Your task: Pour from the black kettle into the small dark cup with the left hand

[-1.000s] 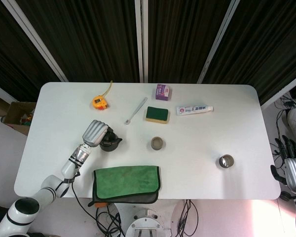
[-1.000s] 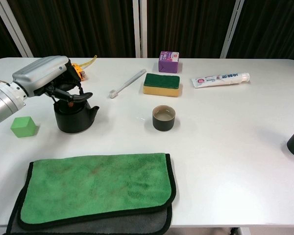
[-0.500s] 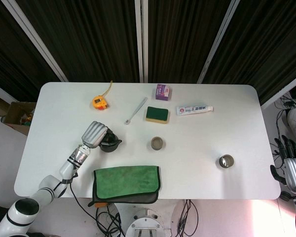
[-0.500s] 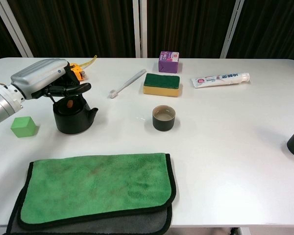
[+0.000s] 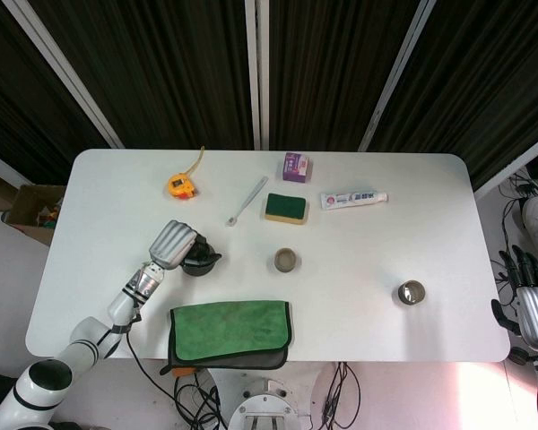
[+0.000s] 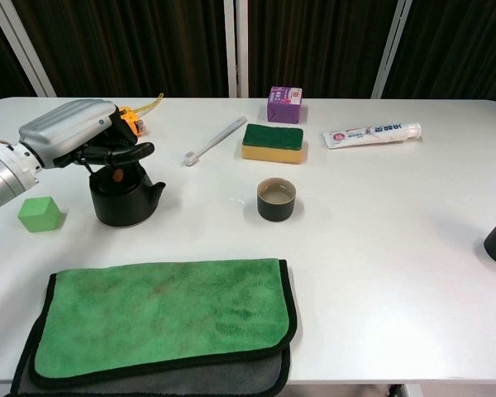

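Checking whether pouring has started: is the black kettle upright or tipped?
Upright. The black kettle stands flat on the table, spout level, with the left hand above its lid.

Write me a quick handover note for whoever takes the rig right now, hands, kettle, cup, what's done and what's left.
Left hand: over the black kettle, fingers curled above the lid, no grip visible.
Right hand: off the table's right edge, holding nothing.
Kettle stands upright on the table, spout toward the small dark cup, which stands apart to its right.
Done: nothing I can confirm; the cup's contents are unclear.
Left: grip the kettle, lift, pour into the cup.
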Robot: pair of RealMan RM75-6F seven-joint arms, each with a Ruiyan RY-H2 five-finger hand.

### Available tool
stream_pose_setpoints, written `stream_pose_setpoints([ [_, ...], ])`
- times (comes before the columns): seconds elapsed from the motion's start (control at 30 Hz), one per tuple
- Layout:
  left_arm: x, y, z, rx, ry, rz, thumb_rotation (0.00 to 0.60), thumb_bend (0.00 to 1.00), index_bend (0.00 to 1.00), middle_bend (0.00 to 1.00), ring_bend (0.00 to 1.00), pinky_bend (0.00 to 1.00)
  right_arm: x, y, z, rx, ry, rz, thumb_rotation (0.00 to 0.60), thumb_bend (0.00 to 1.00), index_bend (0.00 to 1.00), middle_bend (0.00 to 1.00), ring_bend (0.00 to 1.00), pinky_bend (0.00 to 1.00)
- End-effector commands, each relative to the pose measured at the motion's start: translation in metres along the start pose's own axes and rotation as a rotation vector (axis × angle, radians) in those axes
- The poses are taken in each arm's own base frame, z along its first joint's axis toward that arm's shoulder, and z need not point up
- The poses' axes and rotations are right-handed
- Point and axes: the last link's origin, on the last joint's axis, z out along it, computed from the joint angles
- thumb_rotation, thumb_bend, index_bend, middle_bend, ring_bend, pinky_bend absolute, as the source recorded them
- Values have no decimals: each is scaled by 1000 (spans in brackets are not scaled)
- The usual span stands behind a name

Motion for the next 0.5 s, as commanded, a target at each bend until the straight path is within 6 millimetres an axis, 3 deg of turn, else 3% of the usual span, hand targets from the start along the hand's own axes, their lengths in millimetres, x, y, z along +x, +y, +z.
stream_pose_setpoints([
  [0.03, 0, 0, 0, 0, 0, 2, 63, 166, 847, 937, 818, 728, 0, 0, 0, 0, 0, 0, 600, 358, 0, 0, 0, 0],
  [0.3, 2, -1, 1, -3, 10, 8, 48, 166, 829, 912, 768, 719, 0, 0, 1, 0, -1, -1, 600, 358, 0, 0, 0, 0],
  [0.5, 2, -2, 2, 0, 1, 12, 43, 166, 749, 829, 691, 706, 0, -1, 1, 3, -1, 1, 600, 358, 0, 0, 0, 0],
])
